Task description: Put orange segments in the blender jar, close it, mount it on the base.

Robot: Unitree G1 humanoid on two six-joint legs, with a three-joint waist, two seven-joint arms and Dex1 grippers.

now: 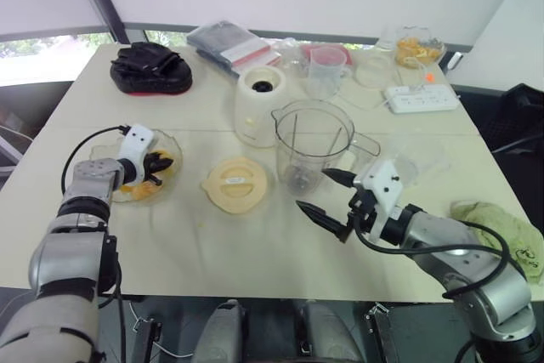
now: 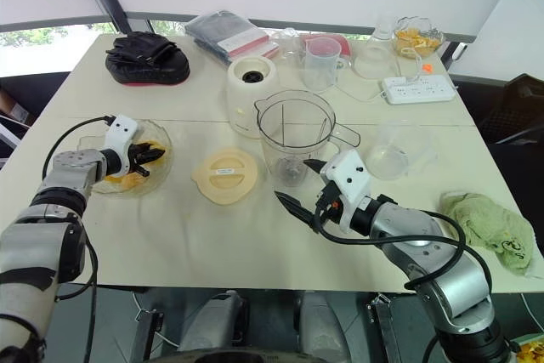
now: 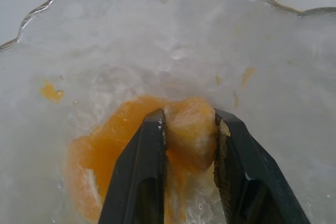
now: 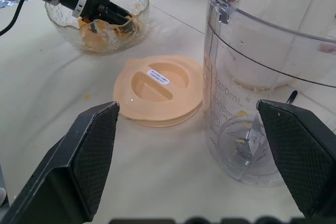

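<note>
Right claw (image 1: 313, 189) wide beside one jar (image 1: 310, 138); left claw (image 1: 158, 167) around one orange segment (image 3: 190, 136).

A black pouch (image 1: 151, 68) lies at the worktop's (image 1: 212, 240) far left corner. Along the far edge sit stacked dark and red plastic packets (image 1: 231, 45), then a clear measuring cup (image 1: 326, 70). Near the far right corner stand a glass bowl of orange scraps (image 1: 418, 47) and a white power strip (image 1: 421, 98). A crumpled green cloth (image 1: 501, 235) lies at the right edge
</note>
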